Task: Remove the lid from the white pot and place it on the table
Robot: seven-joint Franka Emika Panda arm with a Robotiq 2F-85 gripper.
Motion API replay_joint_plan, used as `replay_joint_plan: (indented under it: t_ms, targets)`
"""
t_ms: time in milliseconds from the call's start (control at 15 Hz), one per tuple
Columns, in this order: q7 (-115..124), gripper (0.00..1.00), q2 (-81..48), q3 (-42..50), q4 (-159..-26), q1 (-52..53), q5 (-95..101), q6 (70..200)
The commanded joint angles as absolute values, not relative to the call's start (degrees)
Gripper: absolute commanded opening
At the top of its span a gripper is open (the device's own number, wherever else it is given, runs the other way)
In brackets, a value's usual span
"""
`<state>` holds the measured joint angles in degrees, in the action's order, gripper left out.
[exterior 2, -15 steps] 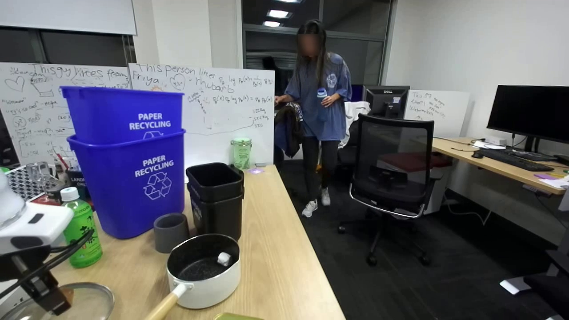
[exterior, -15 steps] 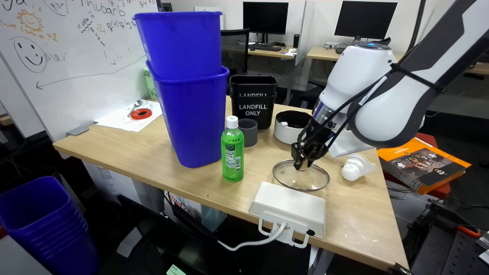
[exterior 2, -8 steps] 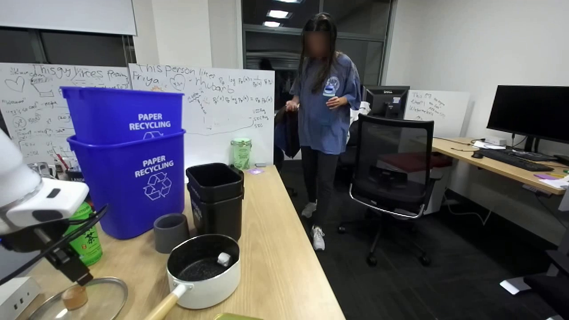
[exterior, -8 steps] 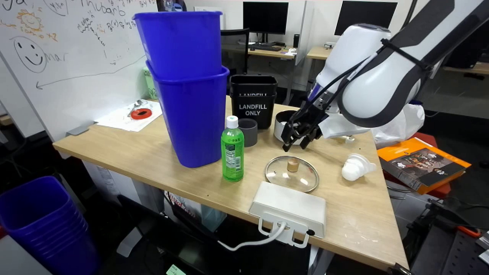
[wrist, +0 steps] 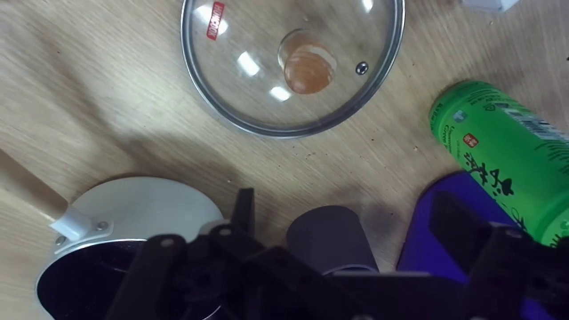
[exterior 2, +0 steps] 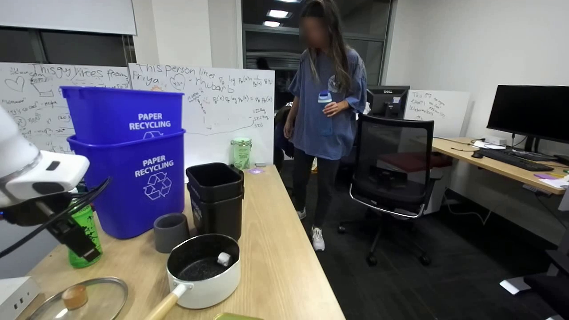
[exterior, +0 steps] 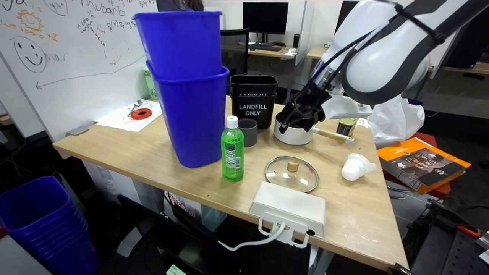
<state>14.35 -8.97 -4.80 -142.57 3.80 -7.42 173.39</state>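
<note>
Wrist view, glass lid (wrist: 262,49) with wooden knob (wrist: 310,70) resting on tabletop (wrist: 378,146), uncovered white pot (wrist: 146,209) nearby, gripper (wrist: 343,211) in midair, fingers (wrist: 243,213) spread apart, green bottle (wrist: 502,162) near lid.

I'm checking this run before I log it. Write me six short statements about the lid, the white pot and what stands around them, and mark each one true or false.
1. The lid lies on the table, its wooden knob up. True.
2. The white pot is covered. False: its top is open, and a small white object shows inside.
3. The hand grips the lid. False: it is open and apart from the lid.
4. The green bottle stands upright on the table. True.
5. The dark grey cylinder is inside the white pot. False: it stands on the table beside the white pot.
6. A flat white box sits near the lid. True.
</note>
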Motion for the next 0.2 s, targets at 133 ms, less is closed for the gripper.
replay_joint_plan:
  t_ms: [133]
  targets:
    - [13.61,1.0,-9.08,-4.6,-142.57,4.08,-8.18,173.17]
